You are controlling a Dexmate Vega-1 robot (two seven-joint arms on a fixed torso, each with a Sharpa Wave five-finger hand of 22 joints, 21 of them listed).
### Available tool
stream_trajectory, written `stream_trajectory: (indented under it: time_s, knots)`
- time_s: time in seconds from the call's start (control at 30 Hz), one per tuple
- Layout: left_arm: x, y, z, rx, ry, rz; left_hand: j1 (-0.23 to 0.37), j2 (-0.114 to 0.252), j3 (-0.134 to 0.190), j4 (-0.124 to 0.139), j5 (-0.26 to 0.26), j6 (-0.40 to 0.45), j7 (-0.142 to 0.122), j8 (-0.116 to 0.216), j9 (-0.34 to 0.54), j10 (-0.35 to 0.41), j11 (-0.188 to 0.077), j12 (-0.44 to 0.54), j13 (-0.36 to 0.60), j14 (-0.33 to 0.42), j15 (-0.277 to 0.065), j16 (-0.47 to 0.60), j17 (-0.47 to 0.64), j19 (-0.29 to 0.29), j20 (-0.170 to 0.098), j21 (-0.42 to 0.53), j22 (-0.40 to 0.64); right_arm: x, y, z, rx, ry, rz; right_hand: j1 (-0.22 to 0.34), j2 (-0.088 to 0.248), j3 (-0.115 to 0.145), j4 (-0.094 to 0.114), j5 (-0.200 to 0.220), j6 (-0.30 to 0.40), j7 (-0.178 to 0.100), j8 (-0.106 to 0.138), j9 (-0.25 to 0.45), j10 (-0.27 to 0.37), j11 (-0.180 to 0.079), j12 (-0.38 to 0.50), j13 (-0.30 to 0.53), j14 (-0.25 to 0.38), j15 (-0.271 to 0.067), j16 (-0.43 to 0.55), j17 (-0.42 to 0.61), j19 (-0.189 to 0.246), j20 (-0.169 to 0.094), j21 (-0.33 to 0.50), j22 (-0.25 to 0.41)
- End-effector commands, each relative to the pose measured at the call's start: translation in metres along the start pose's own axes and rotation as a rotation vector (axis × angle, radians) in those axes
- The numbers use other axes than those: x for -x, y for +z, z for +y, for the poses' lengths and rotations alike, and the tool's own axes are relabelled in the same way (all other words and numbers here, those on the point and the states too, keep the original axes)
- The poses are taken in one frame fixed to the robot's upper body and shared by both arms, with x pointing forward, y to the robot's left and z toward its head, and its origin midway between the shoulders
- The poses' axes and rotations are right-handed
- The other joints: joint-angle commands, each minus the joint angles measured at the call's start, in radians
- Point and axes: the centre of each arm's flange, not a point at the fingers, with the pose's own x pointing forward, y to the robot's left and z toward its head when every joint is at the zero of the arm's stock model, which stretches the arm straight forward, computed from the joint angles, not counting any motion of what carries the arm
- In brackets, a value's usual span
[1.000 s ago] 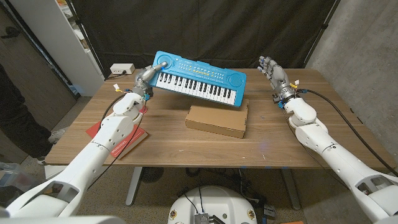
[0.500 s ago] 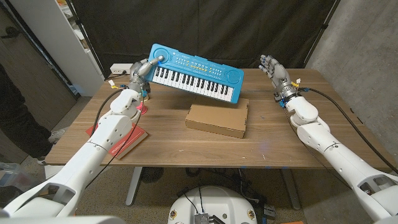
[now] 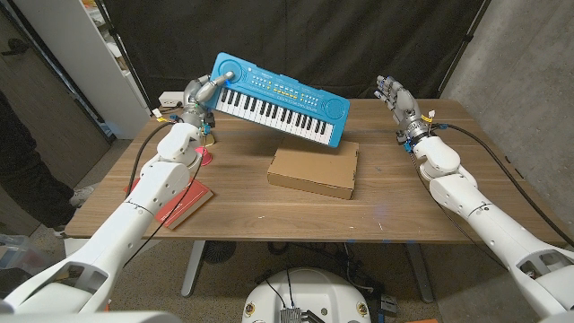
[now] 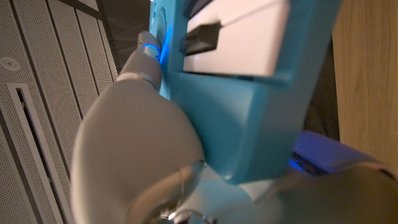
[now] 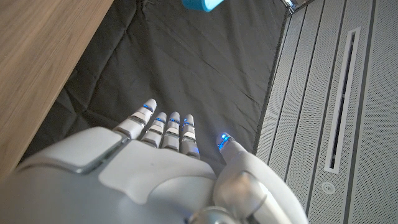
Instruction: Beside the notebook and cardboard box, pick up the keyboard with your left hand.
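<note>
Keyboard (image 3: 278, 101) hangs tilted above the table's (image 3: 269, 211) far edge in our left hand (image 3: 203, 92), our right hand (image 3: 395, 95) spread and holding nothing.

The glossy blue plastic toy keyboard (image 3: 280, 98) contrasted with the matt brown cardboard box (image 3: 313, 170) and the smooth wood-grain desk (image 3: 421, 206).

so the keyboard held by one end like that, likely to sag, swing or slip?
Probably stiff: the keyboard stays straight though the left hand grips only one end. Likely light for its size, as that single grip carries it clear of the cardboard box. It tilts down toward the free end, so it may swing or twist in the grip; the plastic shell looks smooth.
</note>
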Motion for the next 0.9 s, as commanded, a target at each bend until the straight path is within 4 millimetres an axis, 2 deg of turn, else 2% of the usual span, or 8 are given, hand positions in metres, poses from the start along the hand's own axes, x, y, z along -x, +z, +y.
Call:
stream_trajectory:
  time_s: [0.03,0.9]
  knots:
    - [-0.005,0.022,-0.004,-0.043,-0.001,-0.070,0.204,0.209,0.010,0.003,0.005,0.178,-0.018,0.001,0.005,0.104,-0.098,-0.004,0.005,0.167,-0.154,0.002,0.011,-0.006,-0.040,0.013,0.000,-0.003,0.000,-0.003,0.006,-0.005,0.000,0.011,0.056,0.007,-0.002,0.004,0.005,0.001,0.002,0.001,0.009,0.002,0.002,0.003,0.011,0.000,0.003,0.000,0.011,-0.099,0.007,0.002]
    - [-0.004,0.059,-0.016,-0.128,-0.012,-0.211,0.200,0.206,0.008,0.006,0.006,0.183,-0.024,-0.006,0.006,0.107,-0.106,-0.015,0.013,0.165,-0.154,-0.002,0.017,-0.018,-0.042,0.037,-0.007,-0.011,0.005,-0.003,0.013,-0.008,-0.015,0.012,0.055,0.010,-0.002,0.003,0.006,0.001,0.001,0.002,0.009,0.001,0.000,0.003,0.012,0.000,0.002,0.000,0.013,-0.100,0.006,0.002]
